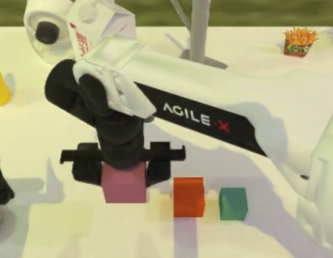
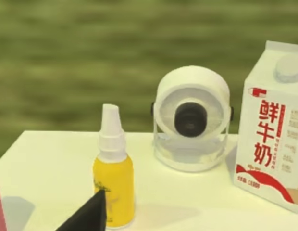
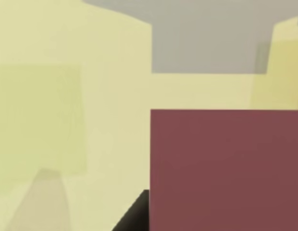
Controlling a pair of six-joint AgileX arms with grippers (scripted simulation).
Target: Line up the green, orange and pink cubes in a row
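Observation:
The pink cube (image 1: 124, 184) is held above the table by the left end of a row near the table's front edge, with the orange cube (image 1: 188, 196) beside it and the green cube (image 1: 233, 203) at the right end. My right gripper (image 1: 123, 173) reaches in from the right and points down over the pink cube, one black finger against each side, shut on it. In the right wrist view the pink cube (image 3: 226, 168) fills the lower right of the frame beside one fingertip (image 3: 137, 216). My left arm (image 1: 0, 185) is parked at the left edge; one of its fingertips (image 2: 89, 214) shows, with wide space beside it.
A yellow spray bottle (image 1: 0, 86) stands at the left edge. A white round fan (image 1: 45, 27) and a white-and-red milk carton (image 1: 96, 27) stand at the back left. A small fries box (image 1: 299, 41) is at the back right. A grey post (image 1: 200, 29) rises at the back.

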